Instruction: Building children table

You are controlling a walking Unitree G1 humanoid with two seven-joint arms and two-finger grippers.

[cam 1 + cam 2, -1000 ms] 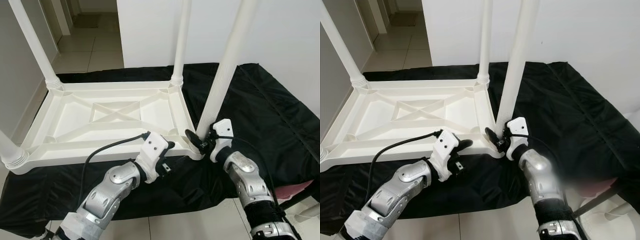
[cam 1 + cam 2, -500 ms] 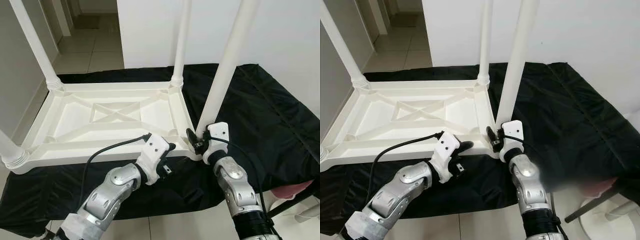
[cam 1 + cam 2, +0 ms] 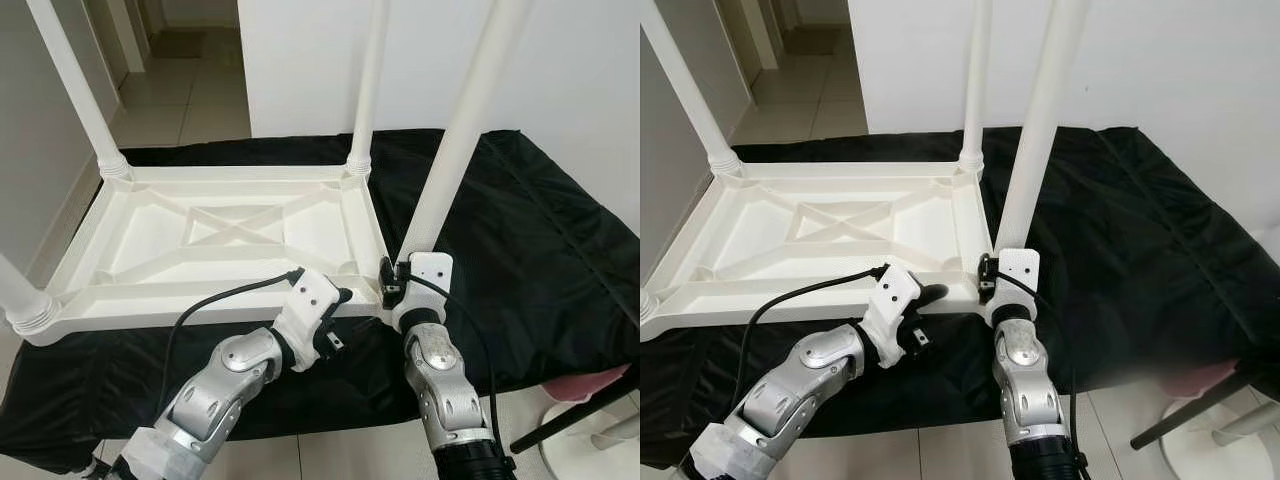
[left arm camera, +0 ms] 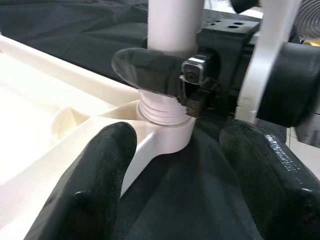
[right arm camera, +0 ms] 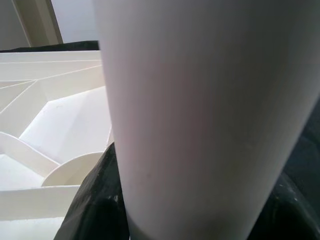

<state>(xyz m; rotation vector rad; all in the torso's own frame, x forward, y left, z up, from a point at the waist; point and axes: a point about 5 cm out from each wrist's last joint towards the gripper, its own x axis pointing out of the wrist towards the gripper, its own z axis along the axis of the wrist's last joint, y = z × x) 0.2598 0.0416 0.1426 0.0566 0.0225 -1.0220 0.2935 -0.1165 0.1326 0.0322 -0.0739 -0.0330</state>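
The upturned tabletop (image 3: 225, 235) lies on a black sheet (image 3: 540, 230). At its five o'clock corner a leg (image 3: 455, 150) stands upright in the socket. The right gripper (image 3: 392, 285) clamps the leg's base; the left gripper (image 3: 338, 298), fingers spread, straddles the rim at nine o'clock of it.

One upturned tabletop (image 3: 230, 235), four legs (image 3: 455, 150), perhaps one black cloth (image 3: 540, 240).
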